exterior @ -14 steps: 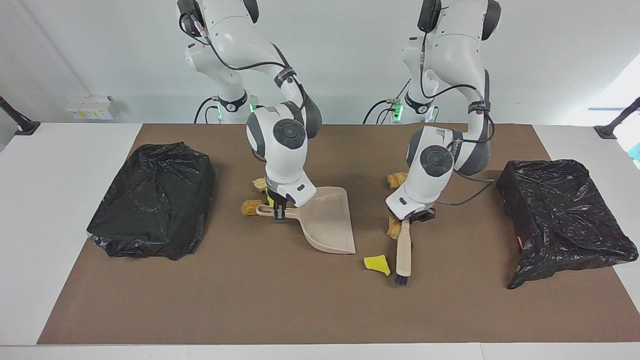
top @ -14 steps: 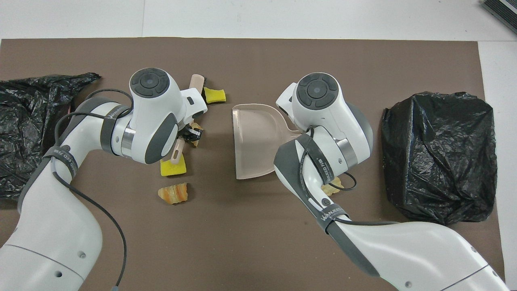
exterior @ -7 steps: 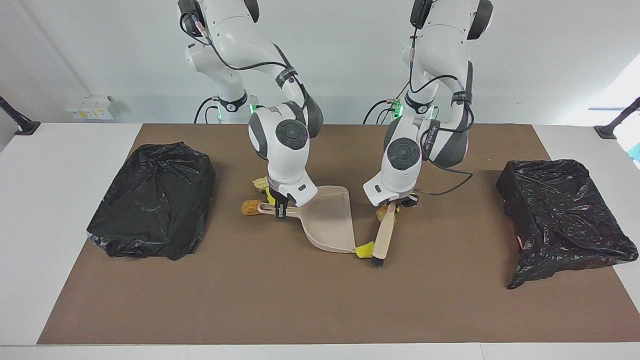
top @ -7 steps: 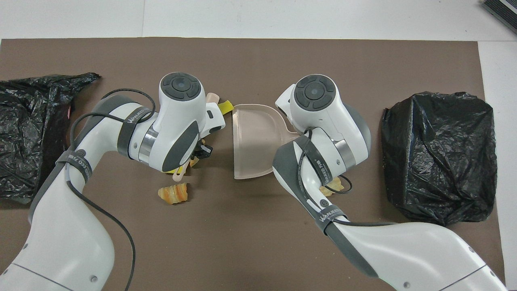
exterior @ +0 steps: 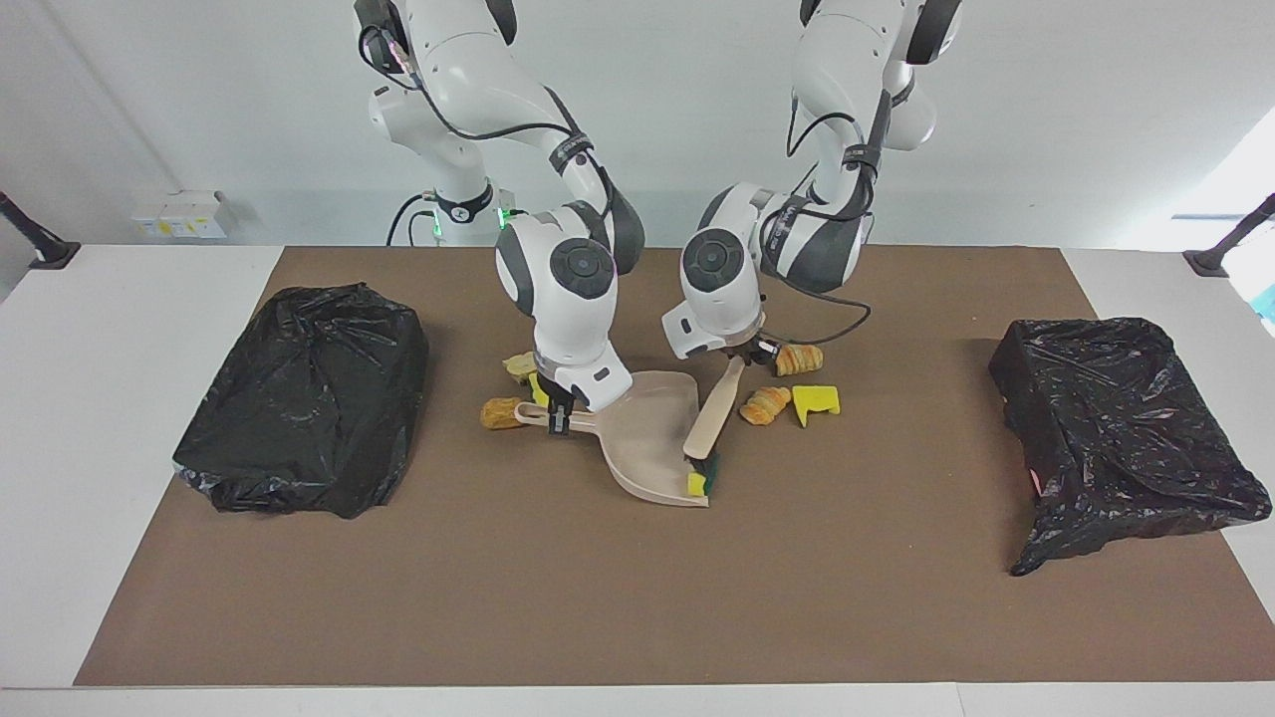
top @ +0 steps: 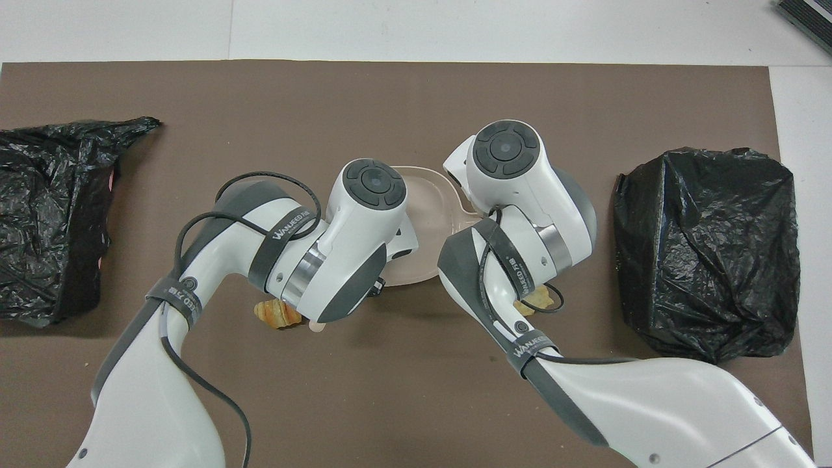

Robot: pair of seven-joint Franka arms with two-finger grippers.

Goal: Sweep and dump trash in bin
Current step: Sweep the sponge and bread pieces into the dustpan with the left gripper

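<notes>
A yellow, green-backed sponge wedge (exterior: pixel 697 485) is lying in the beige plastic dustpan (exterior: pixel 647 438), at the bristles of my beige brush (exterior: pixel 713 422). My left tool (exterior: pixel 739 357) is pinching the brush handle; my right tool (exterior: pixel 558 410) is pinching the dustpan handle.

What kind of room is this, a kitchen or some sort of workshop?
Probably a robot test lab, not a kitchen: two white arms fixed at a bare table, a brown mat with staged scraps, and bagged bins at each end.
</notes>
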